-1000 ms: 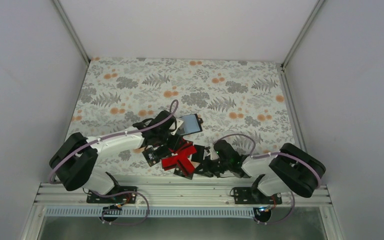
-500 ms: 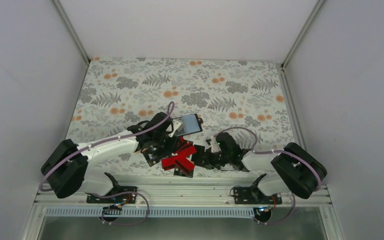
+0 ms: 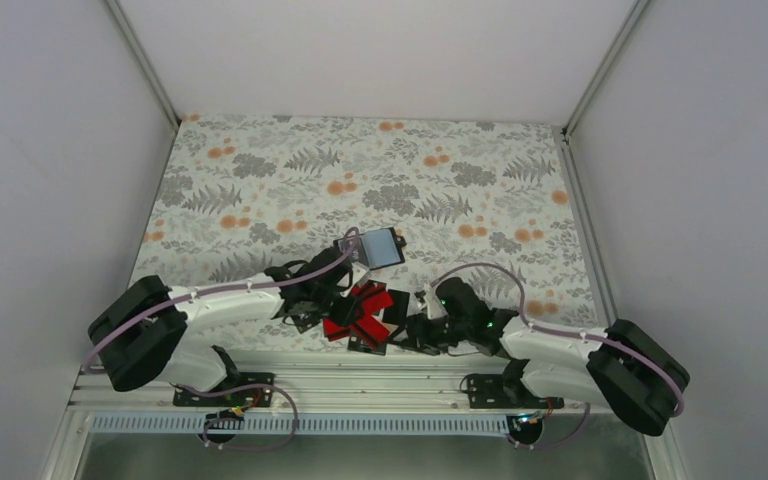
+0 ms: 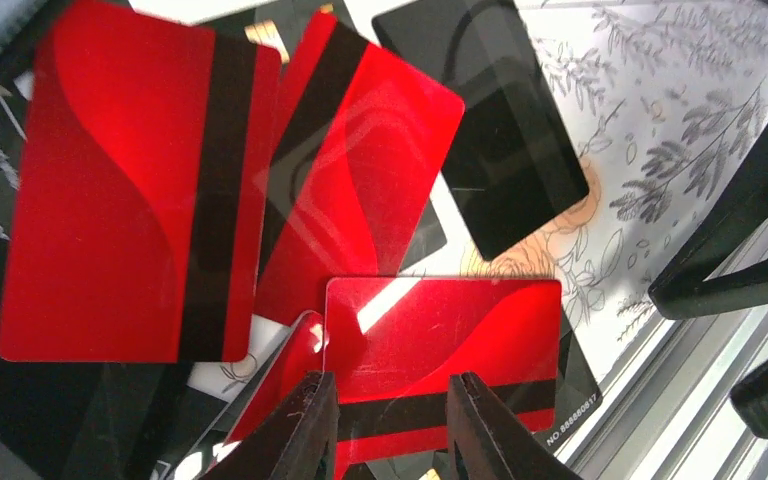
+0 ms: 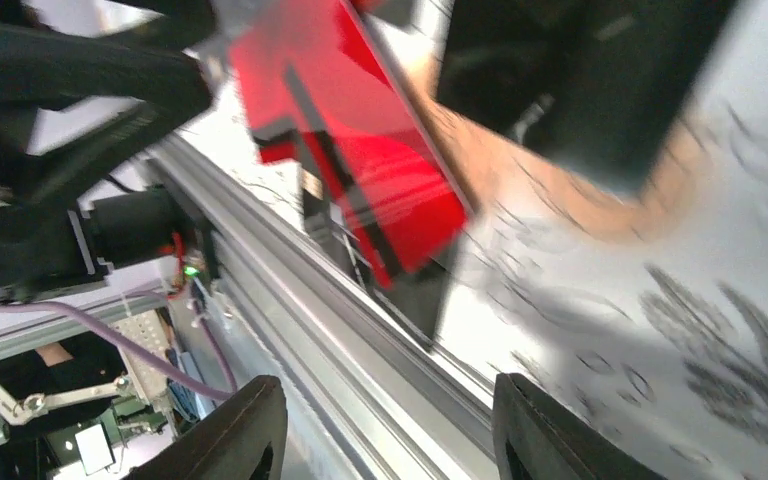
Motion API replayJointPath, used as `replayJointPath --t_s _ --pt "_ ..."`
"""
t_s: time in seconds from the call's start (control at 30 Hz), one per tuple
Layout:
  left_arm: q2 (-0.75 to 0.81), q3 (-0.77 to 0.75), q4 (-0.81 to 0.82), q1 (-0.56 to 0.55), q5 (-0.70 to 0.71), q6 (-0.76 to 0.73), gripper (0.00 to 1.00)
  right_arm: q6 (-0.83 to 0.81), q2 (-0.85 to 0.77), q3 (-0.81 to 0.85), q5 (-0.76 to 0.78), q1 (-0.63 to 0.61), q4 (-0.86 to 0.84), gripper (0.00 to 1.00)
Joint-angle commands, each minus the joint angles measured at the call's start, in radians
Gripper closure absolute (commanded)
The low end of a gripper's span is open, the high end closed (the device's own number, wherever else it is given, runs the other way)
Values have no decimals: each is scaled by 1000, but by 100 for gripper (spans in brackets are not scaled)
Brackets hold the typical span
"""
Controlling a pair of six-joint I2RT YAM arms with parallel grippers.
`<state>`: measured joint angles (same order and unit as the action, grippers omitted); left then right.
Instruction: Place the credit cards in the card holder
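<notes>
Left gripper (image 4: 390, 390) first: jaws part-way apart, nothing pinched that I can see, tips hanging right over a red card (image 4: 440, 340) at the near edge of the pile of credit cards (image 3: 360, 310). That card lies flat, long axis running across the wrist view, the same line the jaws close along, and it's wider than the gap (so I doubt a straight squeeze works, probably needs an edge tipped up or a slide first). Further out there's another red one (image 4: 130, 190) and a black card (image 4: 480, 120).

Right gripper (image 5: 390, 400) is released, jaws wide with nothing between, low at the pile's right side by the aluminium rail (image 5: 310, 300). Its view is blurry.

The card holder (image 3: 378, 248) lies open, pale inside up, on the floral table (image 3: 260, 170), just beyond the pile on the side away from the bases. The left arm's wrist is right beside it, so left looks like the nearer one for the drop. I can't make out any card in the holder.
</notes>
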<state>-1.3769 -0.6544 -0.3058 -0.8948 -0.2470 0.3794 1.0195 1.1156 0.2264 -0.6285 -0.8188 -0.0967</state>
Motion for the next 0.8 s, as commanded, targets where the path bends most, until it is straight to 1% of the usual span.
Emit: replayJointPath --t_s 0.0,0.17,0.3,0.57,0.67,0.77 --pt "-27 16 62 -27 0 30 71 151 -9 -64 76 -77 -39 46" --pt "-59 26 85 -47 3 46 71 223 20 -94 134 -135 -108 45" --pt "-74 39 98 -68 1 64 72 257 69 -96 151 -163 -174 45" --pt "-73 96 119 -114 17 114 72 301 189 -58 169 -239 -190 45" --pt "-65 112 123 -129 25 129 72 307 187 -51 197 -264 -179 44" --pt "-60 126 134 -145 22 143 72 353 182 -77 222 -267 -232 45"
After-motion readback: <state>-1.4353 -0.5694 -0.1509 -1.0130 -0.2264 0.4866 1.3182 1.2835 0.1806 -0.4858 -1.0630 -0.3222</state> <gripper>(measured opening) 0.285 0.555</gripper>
